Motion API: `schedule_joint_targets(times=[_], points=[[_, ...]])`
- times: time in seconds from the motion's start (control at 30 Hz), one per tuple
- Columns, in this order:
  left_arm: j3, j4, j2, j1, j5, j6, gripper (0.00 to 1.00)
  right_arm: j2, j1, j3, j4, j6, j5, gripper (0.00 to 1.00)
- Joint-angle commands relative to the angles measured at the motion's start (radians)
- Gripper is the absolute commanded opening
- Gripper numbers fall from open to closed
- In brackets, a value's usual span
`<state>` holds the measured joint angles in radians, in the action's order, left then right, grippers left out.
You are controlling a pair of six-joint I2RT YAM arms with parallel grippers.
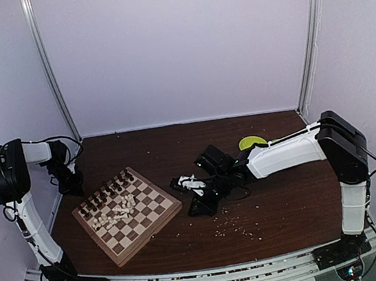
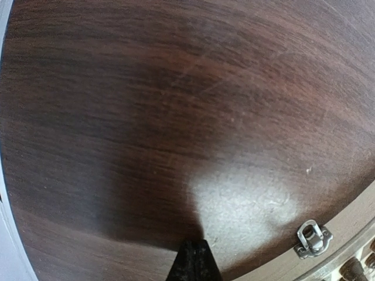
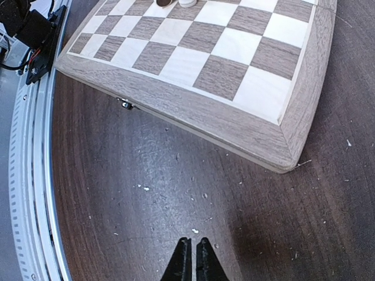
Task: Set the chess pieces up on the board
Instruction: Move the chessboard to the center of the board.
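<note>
On the board (image 1: pixel 153 216), chess pieces (image 1: pixel 119 209): dark row, cream heap; left pincer (image 2: pixel 194 263) and right pincer (image 3: pixel 193 261) closed, empty.

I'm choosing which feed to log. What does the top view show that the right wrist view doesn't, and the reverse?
Only the top: most of the left arm, the right arm, the green plate, dark pieces ranked along one board edge, and cream pieces heaped mid-board. Only the right wrist: the right claw seen shut on nothing above the table. Both: the board, the latch on its side, the table and white crumbs.
</note>
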<state>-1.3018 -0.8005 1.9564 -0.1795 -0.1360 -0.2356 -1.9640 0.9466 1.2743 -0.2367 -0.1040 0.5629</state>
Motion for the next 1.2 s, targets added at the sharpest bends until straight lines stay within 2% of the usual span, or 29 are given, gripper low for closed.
schedule_joint_targets(times=[0.0, 0.17, 0.23, 0.37, 0.73, 0.9, 1.03, 1.17], points=[[0.079, -0.006, -0.017, 0.016, -0.048, -0.016, 0.00, 0.006, -0.014, -0.013, 0.007, -0.010, 0.037, 0.05], [0.150, -0.006, -0.053, 0.063, -0.069, -0.032, 0.00, 0.029, -0.065, -0.027, 0.010, -0.008, 0.071, 0.04], [0.154, -0.015, -0.067, 0.095, -0.034, -0.039, 0.00, 0.039, -0.097, -0.029, 0.008, -0.002, 0.085, 0.04], [0.166, -0.014, -0.088, 0.152, -0.107, -0.048, 0.00, 0.068, -0.175, -0.046, 0.024, 0.031, 0.123, 0.04], [0.206, 0.005, -0.107, 0.309, -0.199, -0.130, 0.00, 0.137, -0.347, -0.098, 0.052, 0.103, 0.180, 0.04], [0.230, -0.004, -0.154, 0.313, -0.123, -0.204, 0.00, 0.176, -0.342, -0.135, 0.069, 0.121, 0.177, 0.03], [0.240, -0.040, -0.206, 0.269, -0.082, -0.224, 0.00, 0.187, -0.298, -0.153, 0.063, 0.136, 0.196, 0.01], [0.276, -0.073, -0.255, 0.215, -0.068, -0.213, 0.00, 0.198, -0.227, -0.159, 0.034, 0.083, 0.147, 0.00]])
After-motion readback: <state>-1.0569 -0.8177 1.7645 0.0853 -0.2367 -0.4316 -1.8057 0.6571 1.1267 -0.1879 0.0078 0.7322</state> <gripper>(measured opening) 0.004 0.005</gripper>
